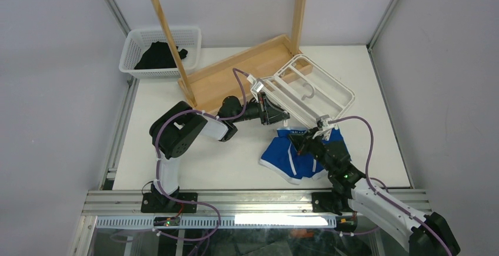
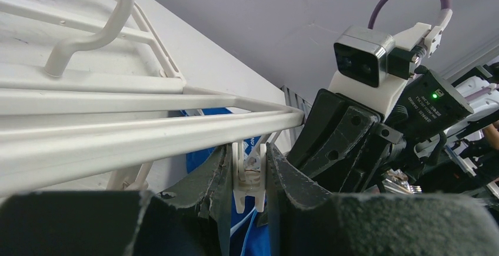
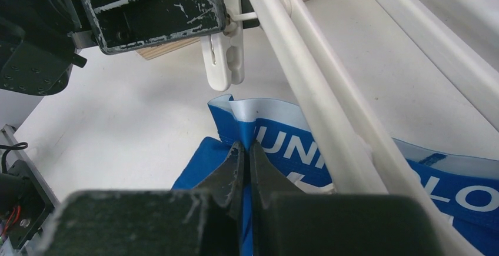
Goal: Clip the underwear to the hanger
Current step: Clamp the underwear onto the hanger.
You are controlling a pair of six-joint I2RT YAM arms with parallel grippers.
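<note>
- Top view: the step in hand, as I read it, is bringing fabric and peg together. My left gripper (image 1: 272, 113) is at the near left corner of the hanger (image 1: 341, 98), which sits tilted with its far side against the wooden rack (image 1: 235, 73). My right gripper (image 1: 304, 141) is on the waistband of the underwear (image 1: 281, 157), which lies on the table just under the hanger's near edge.
- Left wrist view: my left fingers are pressed against both sides of a clip (image 2: 249, 185) hanging below the hanger's bars (image 2: 117, 135). Blue fabric (image 2: 203, 153) shows just behind and below it. I cannot tell whether the clip's mouth is parted.
- Right wrist view: my right gripper (image 3: 246, 153) is pinched tight on the waistband's white edge, the underwear (image 3: 282, 138) lifted there. The clip (image 3: 223, 62) hangs just above that edge, apart from it, held by a left finger (image 3: 153, 6). Next I would need to raise the waistband straight into the clip's mouth, squeezed open, then let it bite.
</note>
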